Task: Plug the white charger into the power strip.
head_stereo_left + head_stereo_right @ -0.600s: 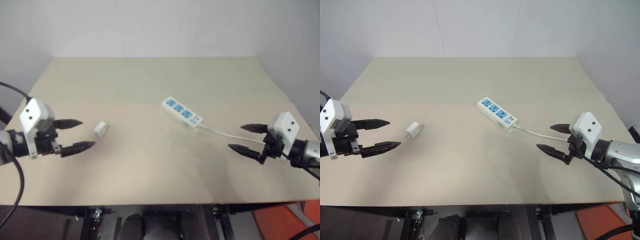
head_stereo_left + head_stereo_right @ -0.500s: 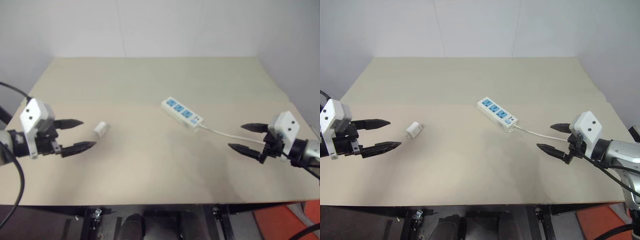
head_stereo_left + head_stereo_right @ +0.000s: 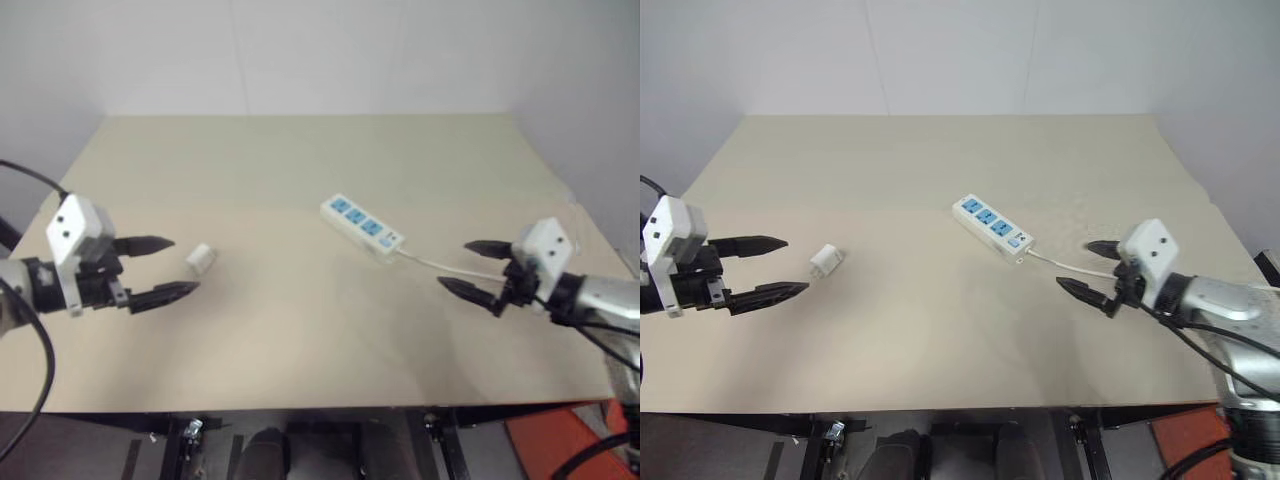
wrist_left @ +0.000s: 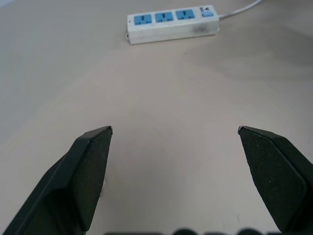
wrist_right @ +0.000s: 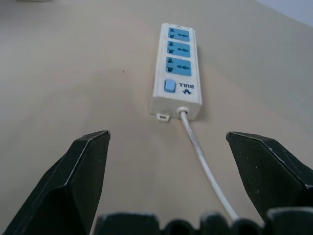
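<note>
A broad, flat beige table top (image 3: 300, 340) was seen against plain white walls. On it, right of centre, a long flat white plastic power strip (image 3: 362, 227) with three blue sockets and a blue switch was laid diagonally, its switch end turned to the near right. From that end a thin white cord (image 3: 450, 266) was run off to the right, passing under the right gripper (image 3: 476, 266), whose two black fingers were spread wide and nothing was held between them; it was poised just right of the strip, apart from it. The left gripper (image 3: 165, 267) was held at the left of the table, its fingers likewise parted and empty. Just right of its far fingertip, a small white plastic cube-like charger (image 3: 201, 257) was lying on the table, well apart from the strip.
</note>
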### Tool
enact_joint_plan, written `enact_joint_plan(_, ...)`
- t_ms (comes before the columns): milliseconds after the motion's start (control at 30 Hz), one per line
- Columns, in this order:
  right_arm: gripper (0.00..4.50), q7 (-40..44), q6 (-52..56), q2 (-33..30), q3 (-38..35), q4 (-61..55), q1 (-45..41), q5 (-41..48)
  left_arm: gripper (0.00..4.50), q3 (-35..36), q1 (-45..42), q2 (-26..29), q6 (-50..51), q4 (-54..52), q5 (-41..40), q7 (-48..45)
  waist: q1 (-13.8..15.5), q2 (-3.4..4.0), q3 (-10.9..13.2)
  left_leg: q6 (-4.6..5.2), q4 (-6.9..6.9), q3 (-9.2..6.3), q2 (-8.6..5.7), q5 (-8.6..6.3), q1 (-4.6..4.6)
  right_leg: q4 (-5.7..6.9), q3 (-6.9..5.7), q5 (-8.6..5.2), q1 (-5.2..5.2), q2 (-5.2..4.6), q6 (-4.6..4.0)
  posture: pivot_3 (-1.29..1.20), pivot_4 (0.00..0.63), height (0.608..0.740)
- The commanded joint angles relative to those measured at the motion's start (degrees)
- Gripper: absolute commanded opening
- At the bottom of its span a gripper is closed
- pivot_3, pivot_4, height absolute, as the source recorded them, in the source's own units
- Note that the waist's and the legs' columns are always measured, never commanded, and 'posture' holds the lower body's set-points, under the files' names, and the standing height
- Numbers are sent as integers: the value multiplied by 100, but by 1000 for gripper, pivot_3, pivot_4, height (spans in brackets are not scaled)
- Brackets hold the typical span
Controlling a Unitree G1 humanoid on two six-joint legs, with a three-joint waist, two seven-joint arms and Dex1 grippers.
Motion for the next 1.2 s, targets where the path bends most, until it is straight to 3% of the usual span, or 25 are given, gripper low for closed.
enact_joint_plan(33, 4484, -265, -413, 258, 291, 455, -419, -381, 4500, -63, -175, 34, -59, -22, -44, 4, -3, 0, 0, 0, 0, 2, -1, 0, 2, 1, 2, 0, 0, 0, 0, 0, 150, 740)
enact_joint_plan(233, 4484, -682, -1163, 950, 1019, 2278, -1459, -1256, 4500, -210, -293, 20, -73, 10, -62, 12, -40, -1, -1, 0, 0, 4, 0, 0, 2, 4, 5, 1, -5, 2, -1, 0, 150, 740)
enact_joint_plan(600, 4484, -397, -2051, 1583, 1532, 4853, -2599, -1824, 4500, -181, -221, 0, -63, -75, -102, -8, -143, -1, -1, 0, -1, 0, 0, 0, 1, 4, 7, 2, -6, 1, -2, 0, 150, 740)
enact_joint_plan(700, 3907, -152, -2176, 1648, 1580, 5338, -2806, -1857, 4500, -178, -214, -4, -61, -83, -114, -24, -163, -2, -2, 0, -3, -1, 2, 0, 16, 7, 14, 2, 1, 4, -2, 0, 150, 740)
enact_joint_plan(1067, 213, 523, -2546, 1557, 1627, 5209, -2737, -1854, 4500, -199, -204, -20, -68, -93, -121, -46, -151, -15, -10, 0, -5, -6, 3, 0, 39, 14, 26, 2, 13, 4, -2, 0, 150, 740)
enact_joint_plan(1100, 27, 551, -2531, 1534, 1614, 5033, -2671, -1837, 4500, -209, -206, -26, -73, -90, -119, -46, -148, -15, -10, 0, -7, -6, 3, 0, 37, 14, 26, 2, 10, 4, -2, 0, 150, 740)
enact_joint_plan(1200, 27, 669, -2527, 1478, 1586, 4504, -2465, -1759, 4500, -230, -215, -35, -86, -77, -114, -59, -143, -15, -9, 0, -8, -9, 3, -1, 31, 13, 26, 2, 4, 3, -2, 0, 150, 740)
